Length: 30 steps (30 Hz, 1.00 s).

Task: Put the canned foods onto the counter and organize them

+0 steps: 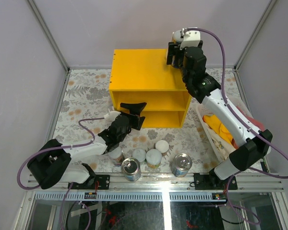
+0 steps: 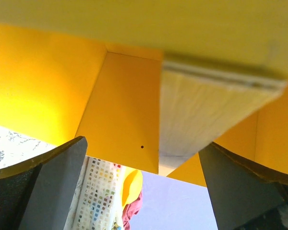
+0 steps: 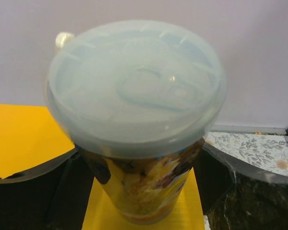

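Pale-lidded tall can [image 3: 134,96] pinched upright in the right end effector [image 3: 144,189] at the yellow counter [image 1: 139,72].

Both dark fingers [image 3: 38,191] press the tall can's colourful label from either side. It stands over the right rear corner of the yellow counter's flat top, and whether its base touches that top cannot be told. The left end effector [image 1: 137,114] is spread wide and holds nothing, just in front of the yellow counter's open compartments, left of their middle. Six more cans stand grouped in front of the yellow counter, apart from it: two blue tins [image 1: 131,167] with silver lids nearest the arm bases, and four white-lidded cans [image 1: 153,157] between them and the yellow counter. A white basket [image 1: 207,128] of cloth sits to the yellow counter's right.
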### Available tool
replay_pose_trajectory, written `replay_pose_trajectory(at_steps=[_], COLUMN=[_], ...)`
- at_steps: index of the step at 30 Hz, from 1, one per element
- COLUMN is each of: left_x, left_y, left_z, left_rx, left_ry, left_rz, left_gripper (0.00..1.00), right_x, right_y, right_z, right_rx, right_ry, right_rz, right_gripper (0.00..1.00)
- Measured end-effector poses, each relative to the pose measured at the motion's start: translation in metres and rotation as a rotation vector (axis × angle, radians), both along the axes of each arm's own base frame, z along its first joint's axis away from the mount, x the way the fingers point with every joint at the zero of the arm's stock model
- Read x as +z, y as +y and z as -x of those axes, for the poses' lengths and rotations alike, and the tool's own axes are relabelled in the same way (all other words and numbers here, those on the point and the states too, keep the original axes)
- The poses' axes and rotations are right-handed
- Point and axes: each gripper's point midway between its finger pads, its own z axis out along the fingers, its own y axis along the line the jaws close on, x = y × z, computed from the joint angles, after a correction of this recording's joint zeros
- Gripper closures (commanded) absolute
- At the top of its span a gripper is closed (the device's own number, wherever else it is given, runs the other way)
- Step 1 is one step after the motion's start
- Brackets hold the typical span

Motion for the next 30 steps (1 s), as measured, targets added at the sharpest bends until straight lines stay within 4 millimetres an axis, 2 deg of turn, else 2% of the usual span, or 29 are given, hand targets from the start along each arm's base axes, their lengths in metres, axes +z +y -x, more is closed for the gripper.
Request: replay_pose_trajectory(at_steps=[5,10,18,24,30], left_x=[-0.003,0.000,0.020,0.025,0.038], left_y=[-0.002,-0.002,-0.002,-0.003,0.001], left_z=[0.003,0.009,0.021,0.032,0.041], left_rx=[-0.016,-0.038,-0.082,-0.119,-0.142], left_ry=[0.009,0.016,-0.026,-0.043,-0.074], left_rz=[-0.010,-0.012,-0.015,-0.053,-0.064], left_gripper=[0.00,0.00,0.00,0.00,0.00], right_x=[0.007,0.005,0.005,0.005,0.005], right_y=[-0.002,-0.002,-0.001,-0.001,-0.003], right_z=[-0.007,-0.010,-0.011,-0.014,-0.023], right_rx=[-0.008,0.000,0.012,0.010,0.011], right_ry=[-0.013,-0.010,-0.009,-0.006,-0.006], right_rz=[0.001,0.004,0.009,0.012,0.013], right_gripper=[0.19,0.20,0.35,0.36,0.36])
